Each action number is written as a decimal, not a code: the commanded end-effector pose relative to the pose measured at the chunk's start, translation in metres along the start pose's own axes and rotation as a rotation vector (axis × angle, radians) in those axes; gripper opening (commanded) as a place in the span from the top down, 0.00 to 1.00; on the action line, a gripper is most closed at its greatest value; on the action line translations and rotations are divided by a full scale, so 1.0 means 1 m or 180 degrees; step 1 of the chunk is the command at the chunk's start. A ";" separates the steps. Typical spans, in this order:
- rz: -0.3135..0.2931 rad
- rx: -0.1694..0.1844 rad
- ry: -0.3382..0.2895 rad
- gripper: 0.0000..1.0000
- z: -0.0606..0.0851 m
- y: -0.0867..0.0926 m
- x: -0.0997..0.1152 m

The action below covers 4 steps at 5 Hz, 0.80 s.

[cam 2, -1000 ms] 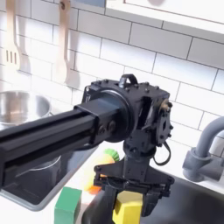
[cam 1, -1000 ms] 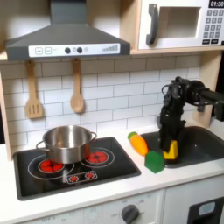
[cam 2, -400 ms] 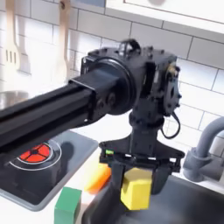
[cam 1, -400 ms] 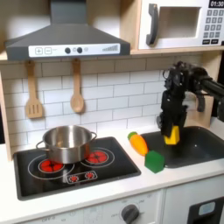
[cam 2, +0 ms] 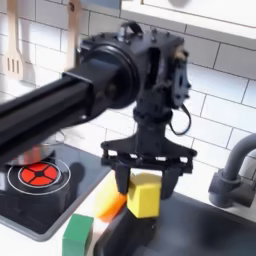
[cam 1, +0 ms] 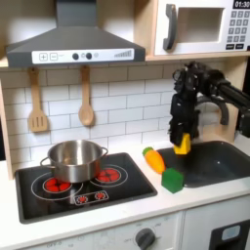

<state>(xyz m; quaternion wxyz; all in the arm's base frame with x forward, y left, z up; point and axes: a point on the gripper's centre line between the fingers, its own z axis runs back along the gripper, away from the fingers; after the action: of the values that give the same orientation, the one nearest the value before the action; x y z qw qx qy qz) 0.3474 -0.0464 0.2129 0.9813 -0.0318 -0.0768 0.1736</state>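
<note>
Yellow block pinched above the sink edge

Gripper [cam 2: 146,185] hangs in mid-air with its two fingers [cam 2: 120,178] pressed against opposite sides of a yellow block [cam 2: 144,194]; in the first exterior view the same block [cam 1: 183,144] sits clear of the counter, above the near-left rim of the sink [cam 1: 223,163]. Judging by its flat faces, square edges and even colour, the block is likely a stiff toy piece of wood or plastic, light and not fragile. Its smooth painted sides may be somewhat slippery, so a grip across two parallel faces near the middle, as now, looks the safest hold; a pinch near a corner could let it twist out. Below and toward the first exterior view's left lie a green block [cam 1: 173,179] and an orange carrot-like piece [cam 1: 153,159] on the counter, near each other. Further toward the first exterior view's left a steel pot [cam 1: 74,159] stands on the stove [cam 1: 117,189]. A grey tap [cam 2: 232,170] rises at the second exterior view's right
</note>
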 end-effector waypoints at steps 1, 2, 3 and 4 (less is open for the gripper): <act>0.0165 0.0024 -0.0067 1.00 0.003 0.013 0.020; 0.0280 0.0052 -0.0093 1.00 -0.001 0.019 0.036; 0.0414 0.0067 -0.0146 1.00 -0.004 0.025 0.052; 0.0486 0.0089 -0.0180 1.00 -0.007 0.028 0.064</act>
<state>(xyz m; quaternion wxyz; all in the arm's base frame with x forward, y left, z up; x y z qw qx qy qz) 0.3974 -0.0005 0.2127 0.9640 -0.0195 -0.0986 0.2463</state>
